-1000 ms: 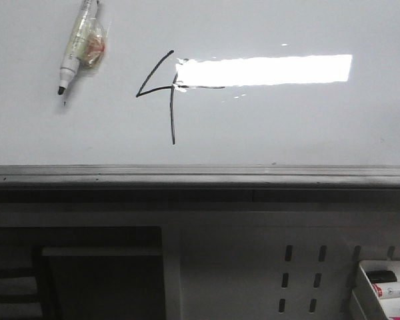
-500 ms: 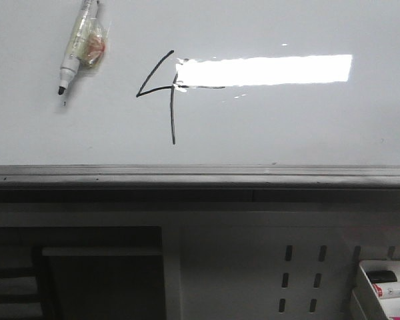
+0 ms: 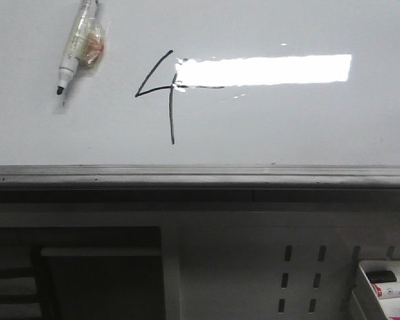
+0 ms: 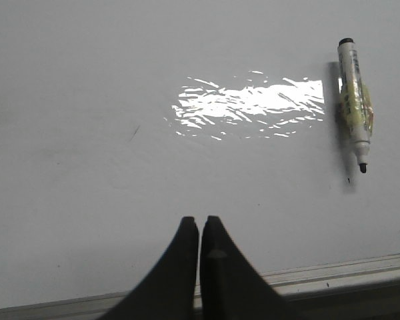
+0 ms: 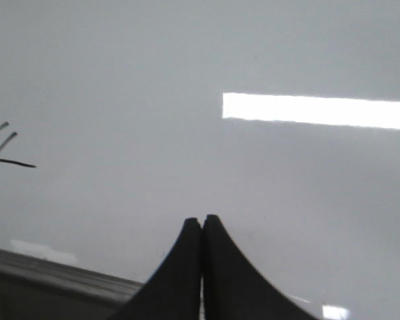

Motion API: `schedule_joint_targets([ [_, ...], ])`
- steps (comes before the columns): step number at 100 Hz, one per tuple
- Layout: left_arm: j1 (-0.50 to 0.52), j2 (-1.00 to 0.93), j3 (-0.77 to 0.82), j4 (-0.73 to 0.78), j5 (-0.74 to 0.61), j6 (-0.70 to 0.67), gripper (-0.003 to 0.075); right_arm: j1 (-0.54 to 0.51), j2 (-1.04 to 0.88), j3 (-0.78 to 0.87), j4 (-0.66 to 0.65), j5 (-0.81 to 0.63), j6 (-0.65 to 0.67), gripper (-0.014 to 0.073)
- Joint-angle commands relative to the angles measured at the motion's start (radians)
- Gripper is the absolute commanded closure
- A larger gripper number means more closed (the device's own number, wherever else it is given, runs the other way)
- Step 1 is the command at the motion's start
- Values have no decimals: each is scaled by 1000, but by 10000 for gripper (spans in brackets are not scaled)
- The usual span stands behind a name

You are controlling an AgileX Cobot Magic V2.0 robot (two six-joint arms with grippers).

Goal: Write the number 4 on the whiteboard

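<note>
The number 4 (image 3: 161, 91) stands on the whiteboard (image 3: 287, 127) — long stem upright, foot toward the ledge. Left gripper (image 4: 200, 227) and right gripper (image 5: 201, 227) are both closed and empty; the marker (image 4: 355, 101) lies beyond the left fingertips — tip toward the ledge.

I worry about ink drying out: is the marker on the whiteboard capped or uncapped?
Uncapped. The marker lies on the whiteboard with its black tip exposed; no cap shows in any view.

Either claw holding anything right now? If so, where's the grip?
Nothing held. Left claw and right claw are both shut empty; the marker lies on the whiteboard.
</note>
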Motion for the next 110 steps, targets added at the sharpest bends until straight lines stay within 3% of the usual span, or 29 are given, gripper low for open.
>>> schedule_joint_targets([
  [1,1,-29,28,-4,-78,-12,741,-33,9,-1,-289,-57,254,659],
  [12,1,-29,28,-4,-78,-12,741,-102,-7,37,-584,3,531,659],
  [18,1,-29,28,-4,-78,-12,741,-120,-30,59,-638,8,582,659],
  [27,1,-29,28,-4,-78,-12,741,-122,-78,104,-637,-25,580,659],
  [33,1,-29,28,-4,-78,-12,741,-122,-113,101,-641,37,578,659],
  [52,1,-29,28,-4,-78,-12,741,-122,-111,101,-641,16,477,659],
  [110,1,-29,28,-4,-78,-12,741,-122,-111,101,-630,16,477,659],
])
